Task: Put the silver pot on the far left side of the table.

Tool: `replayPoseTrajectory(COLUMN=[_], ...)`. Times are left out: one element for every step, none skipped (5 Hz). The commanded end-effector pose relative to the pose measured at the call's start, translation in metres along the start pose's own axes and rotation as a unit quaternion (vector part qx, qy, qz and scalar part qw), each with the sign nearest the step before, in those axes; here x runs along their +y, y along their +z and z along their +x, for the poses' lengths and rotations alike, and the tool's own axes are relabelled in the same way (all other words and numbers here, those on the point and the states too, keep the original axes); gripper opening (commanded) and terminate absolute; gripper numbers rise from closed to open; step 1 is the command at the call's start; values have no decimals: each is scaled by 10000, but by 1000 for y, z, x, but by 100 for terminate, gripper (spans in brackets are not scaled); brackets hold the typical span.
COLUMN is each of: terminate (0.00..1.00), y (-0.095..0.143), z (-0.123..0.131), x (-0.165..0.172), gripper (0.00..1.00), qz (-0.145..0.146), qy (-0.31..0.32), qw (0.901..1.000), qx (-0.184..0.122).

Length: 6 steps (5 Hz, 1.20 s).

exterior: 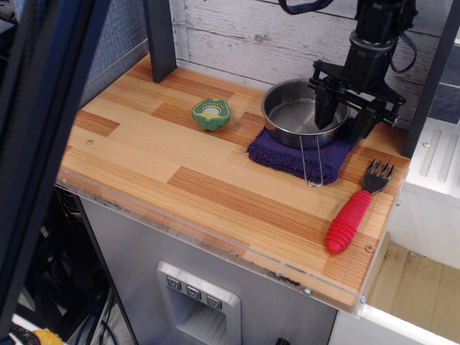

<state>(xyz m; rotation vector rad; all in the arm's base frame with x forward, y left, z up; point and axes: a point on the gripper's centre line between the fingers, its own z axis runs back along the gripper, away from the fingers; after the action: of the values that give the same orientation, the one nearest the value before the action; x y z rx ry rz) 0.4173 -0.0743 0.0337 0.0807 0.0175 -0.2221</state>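
Fingers (325,111) spread wide, straddling the pot's (298,115) three o'clock rim, gripping nothing; pot sits on a towel (287,154) on the table (180,180).

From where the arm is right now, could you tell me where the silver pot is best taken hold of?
Grip the silver pot by its right rim, coming from above, one finger inside the wall and one outside. The rim is thin and upright, and the open gripper already straddles that side. The wire handle lies flat over the purple towel, too low to pinch easily.
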Motion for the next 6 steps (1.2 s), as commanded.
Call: replayPoseTrajectory(terminate=[0,0,0,0,0,0], y=[23,26,34,47,69,87], z=[4,2,0,-6,-30,-66], x=[-2,0,3,8,31,60], gripper=[0,0,0,0,0,0], qz=[2,-22,-81,-230,-327,-419], qy=[-67,-71,-70,-93,27,328], qw=[9996,9996,9994,9984,9969,9936], qx=[-260,-260,-317,-501,-719,-998])
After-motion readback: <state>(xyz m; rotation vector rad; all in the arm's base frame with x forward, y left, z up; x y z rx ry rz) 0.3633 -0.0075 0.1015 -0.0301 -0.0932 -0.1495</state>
